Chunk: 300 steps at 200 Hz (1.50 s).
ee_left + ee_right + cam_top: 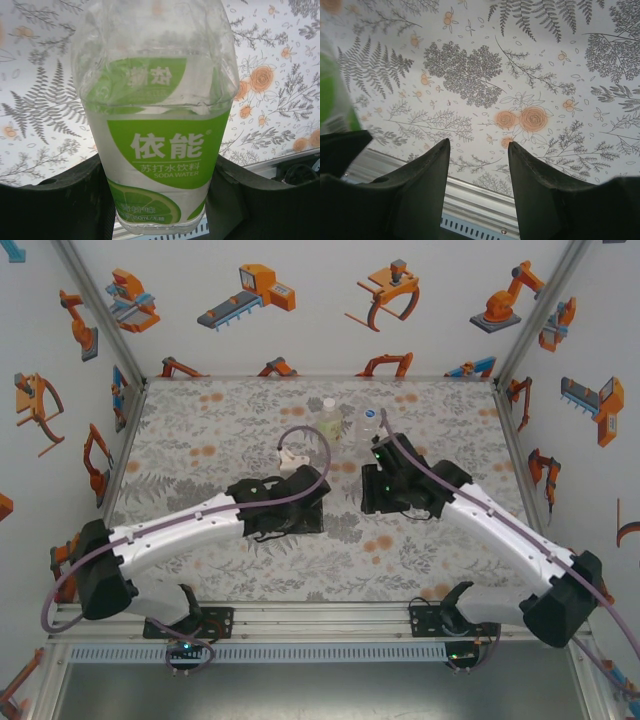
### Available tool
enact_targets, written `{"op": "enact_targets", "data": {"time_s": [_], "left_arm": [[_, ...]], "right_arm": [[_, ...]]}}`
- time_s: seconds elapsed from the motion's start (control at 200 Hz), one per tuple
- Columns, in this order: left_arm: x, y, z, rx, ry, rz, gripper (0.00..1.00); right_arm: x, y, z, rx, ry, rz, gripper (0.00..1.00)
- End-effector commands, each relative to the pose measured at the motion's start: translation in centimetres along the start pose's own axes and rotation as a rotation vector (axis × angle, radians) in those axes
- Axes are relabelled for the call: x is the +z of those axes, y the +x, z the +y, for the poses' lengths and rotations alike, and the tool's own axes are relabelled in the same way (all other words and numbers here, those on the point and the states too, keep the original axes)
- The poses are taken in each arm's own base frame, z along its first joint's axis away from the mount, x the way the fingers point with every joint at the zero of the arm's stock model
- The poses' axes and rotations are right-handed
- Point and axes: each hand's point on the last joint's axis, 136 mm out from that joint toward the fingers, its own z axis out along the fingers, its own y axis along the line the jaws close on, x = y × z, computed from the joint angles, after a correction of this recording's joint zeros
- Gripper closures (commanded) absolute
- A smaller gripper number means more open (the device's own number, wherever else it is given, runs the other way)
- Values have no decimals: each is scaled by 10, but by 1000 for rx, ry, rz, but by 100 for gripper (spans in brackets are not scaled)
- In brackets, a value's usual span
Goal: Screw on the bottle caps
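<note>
A clear bottle with a bright green label (160, 145) fills the left wrist view, with my left gripper (160, 200) shut on its lower part; dark fingers (60, 200) press both sides. Its mouth is cut off by the frame's top. The same bottle shows as a green blur (327, 95) at the left edge of the right wrist view. My right gripper (477, 145) stands open next to it, with only the mat between its jaws. From above, the left gripper (290, 508) and the right gripper (385, 485) face each other mid-table. A pale-labelled bottle (328, 420) and an unlabelled bottle (368, 425) stand behind them.
A floral mat (200, 440) covers the table, walled on three sides by panels printed with orange robots. An aluminium rail (330, 618) runs along the near edge by the arm bases. Purple cables loop above both arms.
</note>
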Motion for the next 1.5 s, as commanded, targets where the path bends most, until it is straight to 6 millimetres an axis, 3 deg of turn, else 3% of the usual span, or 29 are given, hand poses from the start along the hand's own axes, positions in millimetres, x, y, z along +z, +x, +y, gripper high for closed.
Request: {"op": "enact_targets", "data": {"time_s": [0.0, 0.33, 0.596, 1.006, 1.497], "left_arm": [[-18, -10, 22, -4, -3, -37, 95], [-62, -16, 74, -101, 30, -158, 93], [-74, -8, 100, -146, 30, -187, 90], [-72, -3, 104, -163, 26, -178, 87], [-67, -4, 98, -169, 34, -166, 87]], "right_arm": [[11, -14, 6, 3, 29, -47, 52], [63, -43, 24, -63, 63, -69, 51], [117, -51, 14, -14, 102, -44, 43], [178, -52, -17, -14, 196, -21, 49], [206, -47, -25, -10, 205, -4, 54]]}}
